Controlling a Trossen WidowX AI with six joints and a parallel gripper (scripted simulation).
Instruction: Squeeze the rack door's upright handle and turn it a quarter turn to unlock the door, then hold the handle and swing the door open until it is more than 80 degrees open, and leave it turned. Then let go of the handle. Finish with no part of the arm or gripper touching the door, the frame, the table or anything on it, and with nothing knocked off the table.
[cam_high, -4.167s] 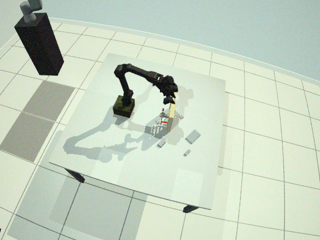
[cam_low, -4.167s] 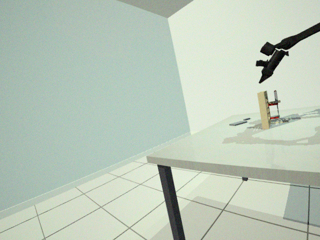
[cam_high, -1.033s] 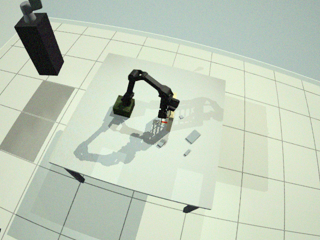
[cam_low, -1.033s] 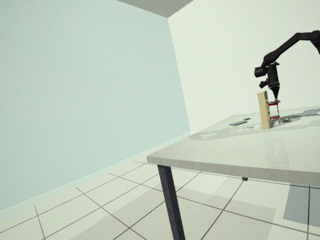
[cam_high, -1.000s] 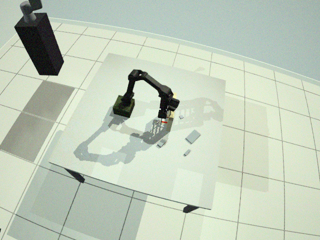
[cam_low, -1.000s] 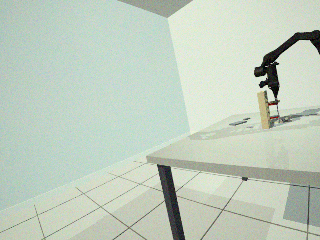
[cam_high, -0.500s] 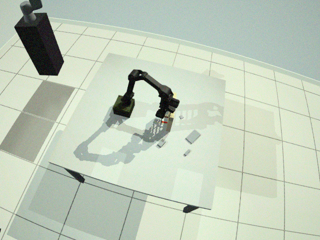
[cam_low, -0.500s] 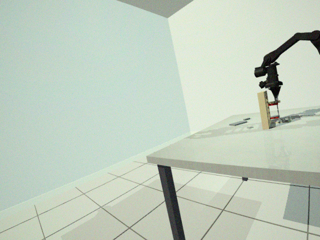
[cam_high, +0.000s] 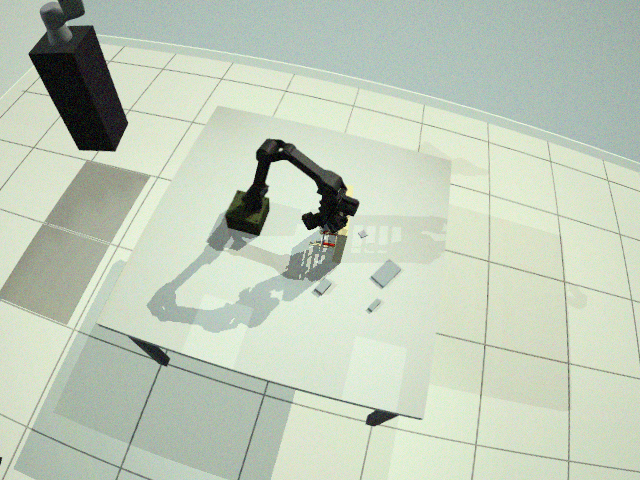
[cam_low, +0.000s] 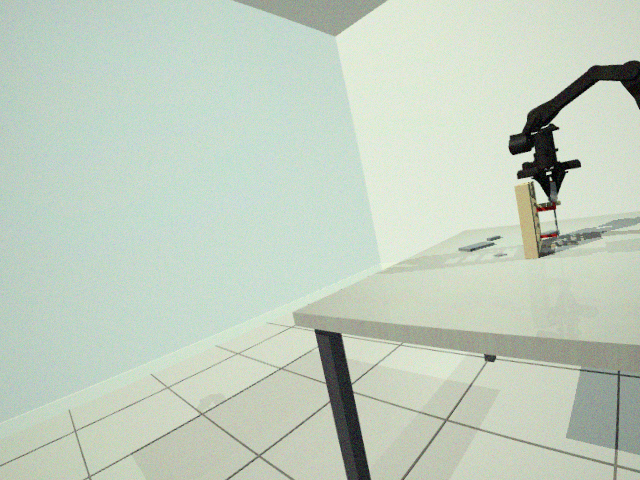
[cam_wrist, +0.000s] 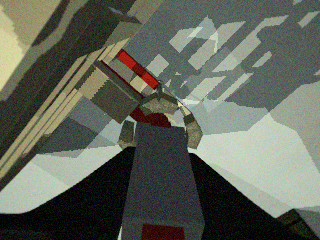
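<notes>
My gripper (cam_high: 326, 227) (cam_low: 553, 198) (cam_wrist: 160, 158) points down beside the rack, shut on the grey upright handle (cam_wrist: 160, 175). In the wrist view the handle lies between the dark fingers, with a dark red part below it. The tan rack frame (cam_low: 526, 222) (cam_wrist: 12, 35) stands upright and runs diagonally in the wrist view, so the fingers are turned relative to it. A red bar (cam_low: 549, 235) (cam_wrist: 137, 69) sticks out from the rack on the handle's side. The door shows no clear opening; its exact angle and the handle's exact turn cannot be told.
The table (cam_high: 217, 121) (cam_low: 413, 304) carries the arm's green base (cam_high: 247, 219). Beyond the rack lie a large grey block (cam_high: 386, 273) (cam_low: 476, 246), a smaller block (cam_high: 322, 287), a narrow block (cam_high: 373, 305) and a tiny block (cam_high: 362, 233). A black pedestal (cam_high: 77, 93) stands off the table.
</notes>
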